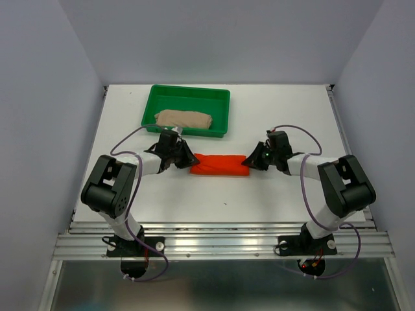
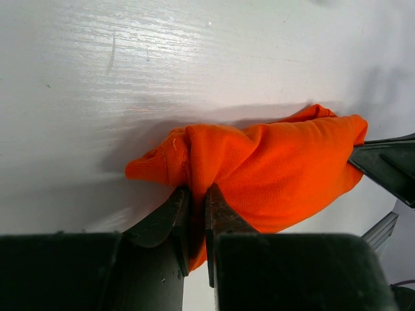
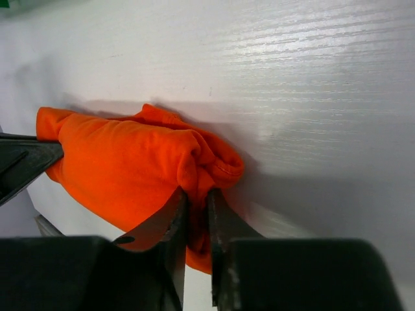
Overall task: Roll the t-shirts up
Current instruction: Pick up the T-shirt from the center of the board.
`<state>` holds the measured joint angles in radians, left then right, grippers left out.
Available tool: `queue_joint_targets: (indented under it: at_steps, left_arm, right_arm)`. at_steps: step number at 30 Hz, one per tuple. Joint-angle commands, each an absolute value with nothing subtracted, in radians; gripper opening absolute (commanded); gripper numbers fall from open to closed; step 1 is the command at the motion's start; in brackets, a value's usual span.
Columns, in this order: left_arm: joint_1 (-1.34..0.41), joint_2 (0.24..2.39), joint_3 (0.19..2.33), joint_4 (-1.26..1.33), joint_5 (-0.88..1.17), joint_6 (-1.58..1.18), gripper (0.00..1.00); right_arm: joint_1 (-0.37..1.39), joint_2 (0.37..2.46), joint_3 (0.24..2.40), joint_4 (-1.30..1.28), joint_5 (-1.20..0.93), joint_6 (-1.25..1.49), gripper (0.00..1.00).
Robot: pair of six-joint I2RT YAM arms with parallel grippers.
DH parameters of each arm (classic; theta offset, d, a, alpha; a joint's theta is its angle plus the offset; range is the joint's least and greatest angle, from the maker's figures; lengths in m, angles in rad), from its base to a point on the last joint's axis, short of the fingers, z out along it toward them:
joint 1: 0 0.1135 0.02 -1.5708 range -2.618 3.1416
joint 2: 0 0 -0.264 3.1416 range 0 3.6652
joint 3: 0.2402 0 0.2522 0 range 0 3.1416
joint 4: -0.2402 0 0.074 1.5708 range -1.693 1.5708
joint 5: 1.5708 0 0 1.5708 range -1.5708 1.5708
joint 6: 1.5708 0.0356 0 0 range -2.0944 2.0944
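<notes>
The orange-red t-shirt lies rolled into a long bundle across the middle of the white table. My left gripper is shut on its left end; the wrist view shows orange cloth pinched between the jaws. At the bundle's right end, my right gripper is shut on the fabric, a fold squeezed between its jaws. The beige-tan t-shirt sits rolled inside the green tray.
The green plastic tray stands at the back left of the table, just beyond my left gripper. White walls enclose the table at the sides and rear. A metal rail runs along the near edge.
</notes>
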<state>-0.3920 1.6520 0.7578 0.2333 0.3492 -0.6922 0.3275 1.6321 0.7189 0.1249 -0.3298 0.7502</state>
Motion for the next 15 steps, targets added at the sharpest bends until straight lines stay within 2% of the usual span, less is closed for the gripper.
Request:
queue_joint_targets:
  at_steps: [1,15]
  left_arm:
    - [-0.397,1.631,0.798,0.198,0.334,-0.666,0.0]
    - [-0.396,1.545,0.876,0.094,0.278,-0.62,0.0]
  right_arm:
    - [0.334,1.648,0.715,0.117,-0.339,0.753,0.02]
    - [0.334,1.479,0.787,0.012,-0.307,0.732,0.01]
